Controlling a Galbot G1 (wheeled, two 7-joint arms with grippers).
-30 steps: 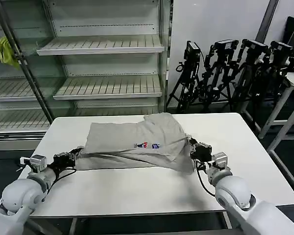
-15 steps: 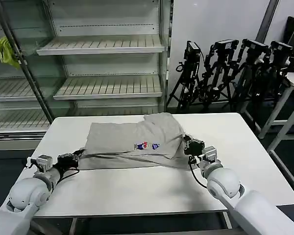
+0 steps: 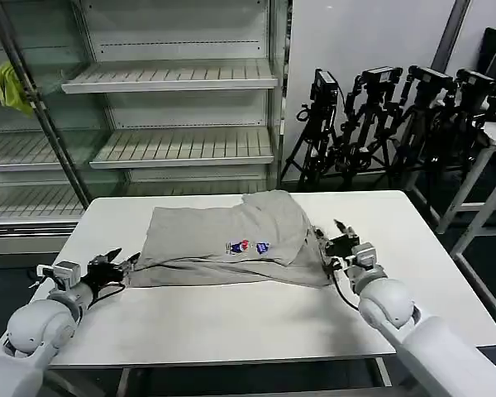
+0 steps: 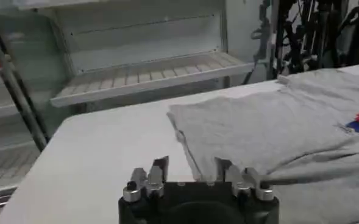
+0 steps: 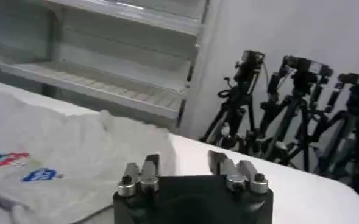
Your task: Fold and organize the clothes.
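Soft, limp T-shirt [image 3: 231,241] lies between both claws; left claw [image 3: 118,260] and right claw [image 3: 341,238] wide, empty; grip edges.

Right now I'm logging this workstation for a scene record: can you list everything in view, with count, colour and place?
T-shirt: one, light grey with a small multicoloured print, lying partly folded on the table.
Table: one, white, directly in front of the robot.
Shelving unit: one, pale, with bare shelves, behind the table.
Cloth: one, yellow-green, hanging at the shelving's far left.
Tripods: several, black, standing behind the table to the right.
Left gripper: one, black, open, at the T-shirt's left edge.
Right gripper: one, black, open, at the T-shirt's right edge.
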